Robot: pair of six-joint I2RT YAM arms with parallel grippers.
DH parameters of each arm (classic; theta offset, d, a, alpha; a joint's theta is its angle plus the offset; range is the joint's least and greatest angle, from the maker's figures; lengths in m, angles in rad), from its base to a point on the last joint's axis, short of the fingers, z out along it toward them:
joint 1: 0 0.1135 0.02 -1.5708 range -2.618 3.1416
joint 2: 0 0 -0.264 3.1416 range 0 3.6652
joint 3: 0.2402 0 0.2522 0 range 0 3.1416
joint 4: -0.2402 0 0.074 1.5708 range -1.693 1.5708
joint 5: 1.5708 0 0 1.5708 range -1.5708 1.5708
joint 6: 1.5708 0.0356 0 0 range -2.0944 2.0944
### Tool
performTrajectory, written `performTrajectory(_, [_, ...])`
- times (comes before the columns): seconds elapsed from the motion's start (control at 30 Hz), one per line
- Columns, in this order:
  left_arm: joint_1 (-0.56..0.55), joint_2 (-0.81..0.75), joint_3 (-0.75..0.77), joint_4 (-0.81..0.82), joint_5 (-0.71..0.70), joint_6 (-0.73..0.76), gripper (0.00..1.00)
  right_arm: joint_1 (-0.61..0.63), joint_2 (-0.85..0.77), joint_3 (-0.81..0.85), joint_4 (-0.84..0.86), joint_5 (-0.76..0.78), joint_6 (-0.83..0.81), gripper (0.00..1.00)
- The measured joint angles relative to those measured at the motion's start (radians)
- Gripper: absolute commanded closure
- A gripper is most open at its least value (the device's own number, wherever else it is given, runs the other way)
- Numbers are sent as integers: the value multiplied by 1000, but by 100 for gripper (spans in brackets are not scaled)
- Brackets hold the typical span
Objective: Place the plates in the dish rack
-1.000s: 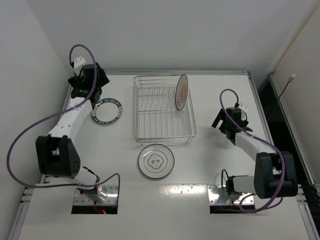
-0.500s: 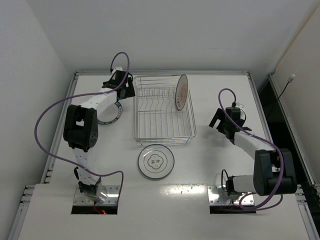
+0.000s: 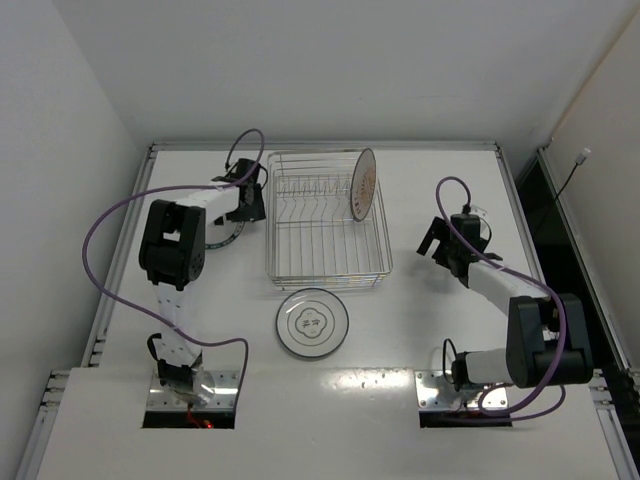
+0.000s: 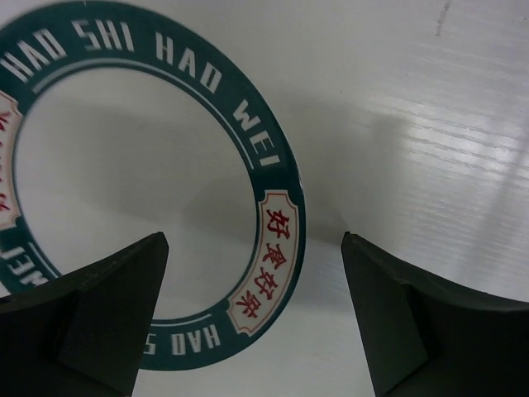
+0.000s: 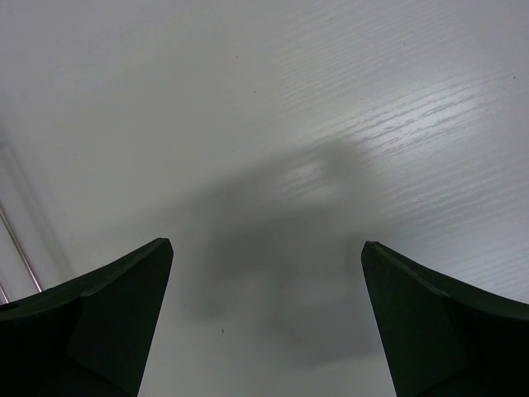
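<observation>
A rectangular silver wire dish rack [image 3: 330,272] sits at the centre of the white bench [image 3: 430,330]. One round orange-patterned plate [image 3: 362,185] stands on edge among the prongs at the rack's 2 o'clock corner, leaning slightly. Two more round white plates lie flat on the bench outside it. The grey-ringed plate [image 3: 312,322], with its centre motif, is just off the rack's 6 o'clock side. The teal-rimmed plate [image 4: 140,190], lettered in white around its dark band, lies near the 9 o'clock side, mostly hidden overhead under the left arm. The left claw [image 4: 254,240] hangs low over this plate with its two dark fingers [image 4: 107,306] spread apart. In the wrist view one finger is over the plate's white face, the other over bare bench, with the rim between them. Whether either finger touches the plate cannot be told. Off the rack's 3 o'clock side, the right claw [image 5: 266,245] is spread wide over bare bench, gripping nothing.
</observation>
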Motion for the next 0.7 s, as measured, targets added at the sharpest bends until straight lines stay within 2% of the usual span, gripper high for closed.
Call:
performTrajectory(0.17, [2, 26, 17, -20, -1, 10, 21, 0, 6, 3, -1, -9, -3, 4])
performTrajectory(0.27, [6, 36, 32, -32, -2, 15, 34, 0, 11, 6, 0, -11, -7, 4])
performTrajectory(0.3, [8, 38, 35, -35, -2, 18, 44, 0, 11, 6, 0, -11, -7, 4])
performTrajectory(0.4, [15, 41, 35, -44, -10, 28, 52, 0, 12, 6, 0, -11, -8, 4])
performTrajectory(0.5, [21, 43, 32, -55, -30, 41, 72, 0, 17, 8, -1, -11, -8, 4])
performTrajectory(0.53, [22, 45, 31, -58, -39, 46, 86, 0, 18, 8, 0, -11, -8, 4])
performTrajectory(0.6, [21, 51, 30, -64, -74, 64, 100, 0, 20, 8, 0, -11, -8, 4])
performTrajectory(0.7, [22, 54, 15, -89, -148, 109, 100, 0, 22, 8, 0, -11, -8, 4])
